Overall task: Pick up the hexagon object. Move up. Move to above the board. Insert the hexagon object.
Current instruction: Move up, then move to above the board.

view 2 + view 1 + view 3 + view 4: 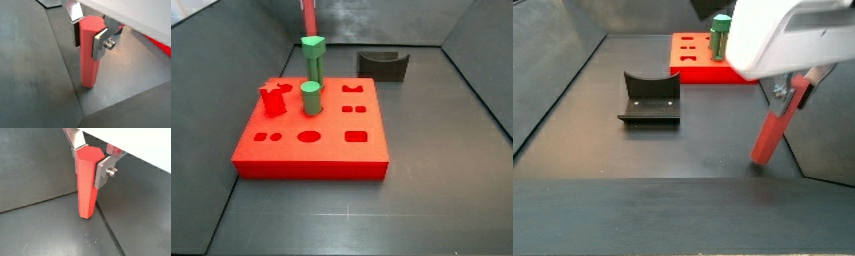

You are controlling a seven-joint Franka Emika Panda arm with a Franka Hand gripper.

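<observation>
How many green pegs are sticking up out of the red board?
2. The tall green peg stands toward the back of the board; the short green peg stands just in front of it. The gripper holds the hexagon object away from the board.

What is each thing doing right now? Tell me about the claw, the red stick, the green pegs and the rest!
gripper: shut on the hexagon object, away from the board.
hexagon object: held upright, lower end above the floor.
board: flat on the floor, several holes open.
tall green peg: standing in the board.
short green peg: standing in the board.
short red stub: standing on the board.
dark grey holder: empty.
</observation>
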